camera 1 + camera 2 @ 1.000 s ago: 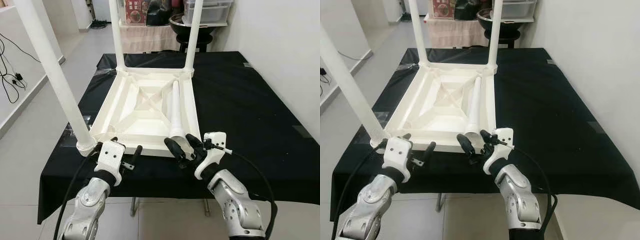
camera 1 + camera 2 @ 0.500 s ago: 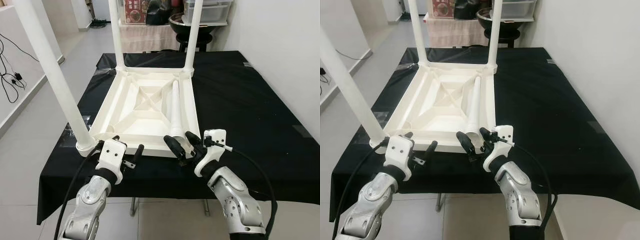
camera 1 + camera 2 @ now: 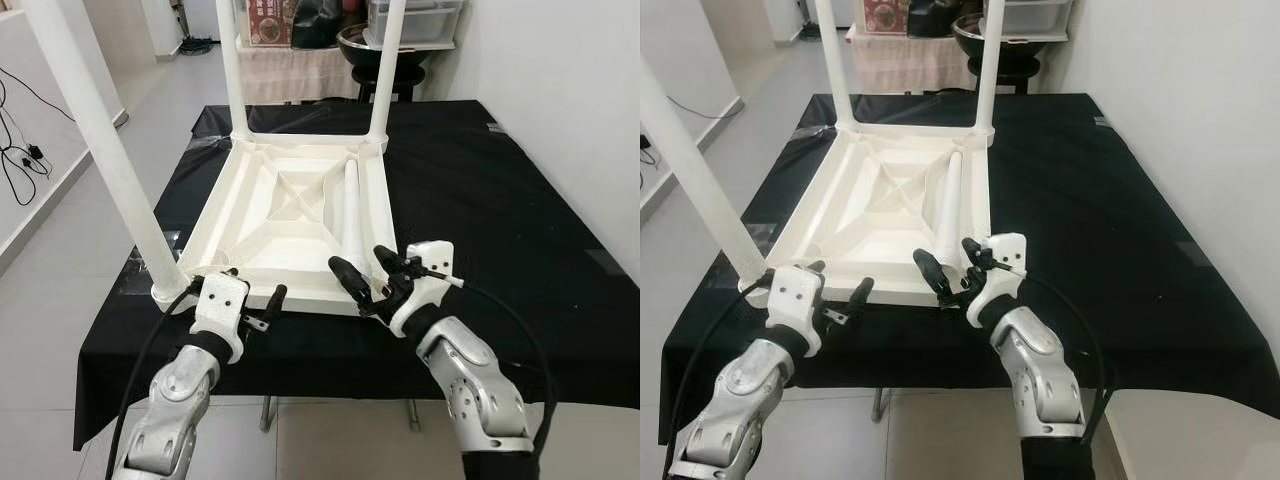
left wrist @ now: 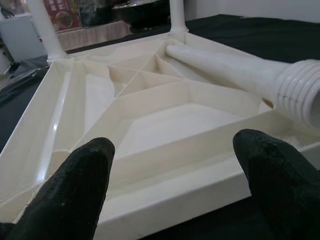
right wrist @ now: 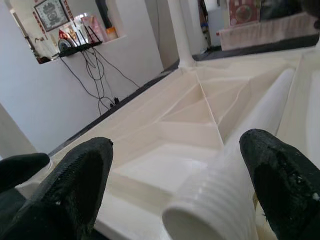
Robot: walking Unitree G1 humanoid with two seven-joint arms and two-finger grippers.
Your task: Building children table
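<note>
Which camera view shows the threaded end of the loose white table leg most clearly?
The right wrist view: the loose leg's threaded end sits large between the open right gripper's fingers. The left wrist view shows its ribbed end from the side. In both eye views the right gripper partly hides it.

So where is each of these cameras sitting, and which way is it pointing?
Left eye and right eye: on the head, looking forward and down at the upturned white tabletop on the black cloth; both silver arms show, left gripper and right gripper.
Left wrist: looks along its open fingers across the tabletop's ribbed underside.
Right wrist: looks along its open fingers at the loose leg's threaded end.
Shared: every view shows that leg lying in the tabletop.
</note>
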